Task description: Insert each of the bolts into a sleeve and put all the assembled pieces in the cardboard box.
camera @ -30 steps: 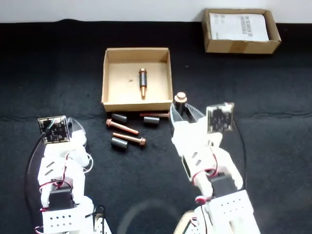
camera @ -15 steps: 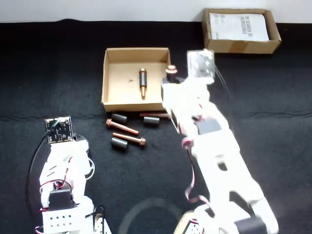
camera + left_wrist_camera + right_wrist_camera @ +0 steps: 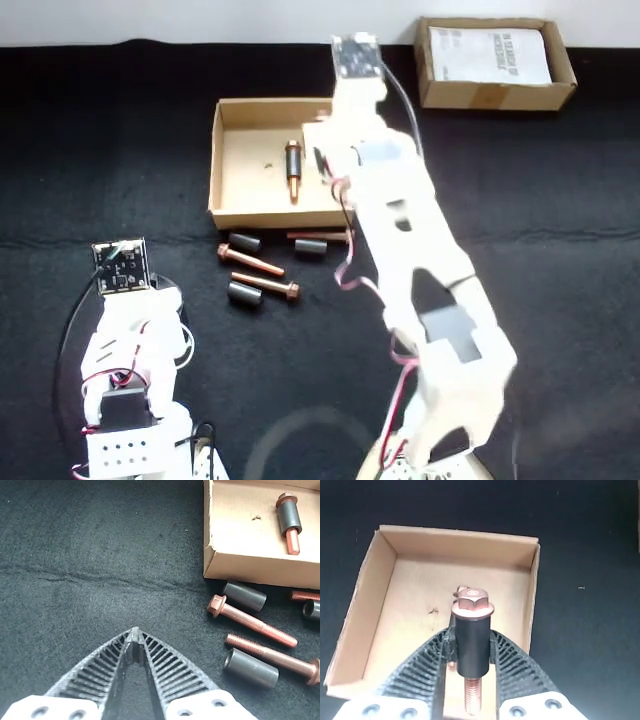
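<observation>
I have the right pincer (image 3: pixel 470 634) clenched on the held assembly (image 3: pixel 471 655), a copper bolt pushed through a dark sleeve. Both fingers press the sleeve's sides. The bolt head stands clear beyond the fingertips and the threaded end points back toward the wrist. The piece hangs over the open cardboard box (image 3: pixel 405 610), above its floor and nearer the wall on the right arm's side. From the high view, that arm stretches out across the box's right edge.

A second assembly (image 3: pixel 293 168) lies flat on the box floor, near the middle.

My left pincer (image 3: pixel 135 632) is clamped tight on nothing, tips touching, low over the bare table (image 3: pixel 75 545), well apart from the box. The loose bolts (image 3: pixel 252 621) and loose sleeves (image 3: pixel 244 596) lie on the table just outside the box's near wall, off to the side of that pincer.
</observation>
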